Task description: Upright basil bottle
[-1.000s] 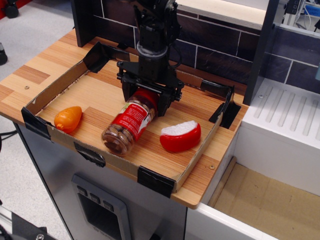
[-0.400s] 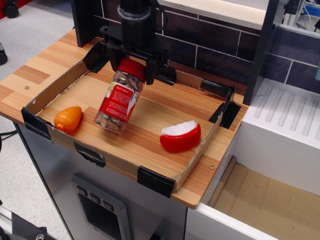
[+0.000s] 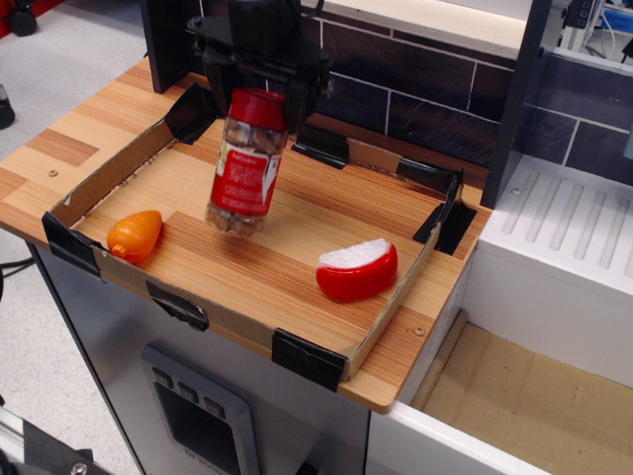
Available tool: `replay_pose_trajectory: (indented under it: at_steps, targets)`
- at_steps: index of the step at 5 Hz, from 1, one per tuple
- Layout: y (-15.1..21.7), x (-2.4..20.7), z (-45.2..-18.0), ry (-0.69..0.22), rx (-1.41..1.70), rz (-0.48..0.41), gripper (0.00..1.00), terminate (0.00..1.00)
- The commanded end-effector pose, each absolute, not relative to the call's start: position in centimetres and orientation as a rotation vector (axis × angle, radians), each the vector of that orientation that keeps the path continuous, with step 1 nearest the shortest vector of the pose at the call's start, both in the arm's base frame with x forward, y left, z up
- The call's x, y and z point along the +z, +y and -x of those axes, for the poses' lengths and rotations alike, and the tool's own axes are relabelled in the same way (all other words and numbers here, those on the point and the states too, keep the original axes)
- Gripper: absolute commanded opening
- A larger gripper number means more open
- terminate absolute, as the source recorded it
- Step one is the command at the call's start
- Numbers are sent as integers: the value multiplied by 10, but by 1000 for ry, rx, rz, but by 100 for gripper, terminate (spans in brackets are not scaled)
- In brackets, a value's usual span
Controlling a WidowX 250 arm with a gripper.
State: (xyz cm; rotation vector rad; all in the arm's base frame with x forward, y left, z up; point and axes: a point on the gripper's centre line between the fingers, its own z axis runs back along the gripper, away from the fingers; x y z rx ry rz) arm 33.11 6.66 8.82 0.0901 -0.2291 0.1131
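Observation:
The basil bottle [image 3: 247, 166] is a clear jar with a red cap, a red label and brownish contents. It hangs nearly upright, cap up, with its base just above the wooden tray floor [image 3: 297, 237]. My black gripper [image 3: 259, 99] is shut on the bottle's red cap from above, one finger on each side of it. The bottle is over the left middle of the tray.
An orange carrot toy [image 3: 135, 235] lies at the tray's front left. A red-rinded cheese wedge [image 3: 358, 269] lies at the front right. Low cardboard walls with black tape [image 3: 309, 360] edge the tray. A dark tiled wall [image 3: 425, 89] stands behind, a white counter [image 3: 564, 247] to the right.
The bottle was lying tilted on the tray with its cap in my gripper. It has been lifted and swung nearly upright, and gripper and bottle have moved up and left.

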Motion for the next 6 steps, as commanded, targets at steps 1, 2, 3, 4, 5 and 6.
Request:
replay_pose_trajectory:
  at_steps: [1, 2, 3, 4, 5, 6]
  targets:
    - [71, 122, -334, -339, 99, -101, 0, 0]
    - [71, 117, -336, -572, 90, -111, 0, 0]
    - [71, 115, -344, -600, 101, -106, 0, 0]
    - [69, 113, -347, -600, 127, -97, 0, 0]
    - [69, 100, -346, -570, 139, -141, 100, 0]
    - [70, 99, -348, -558, 143, -147, 100, 0]
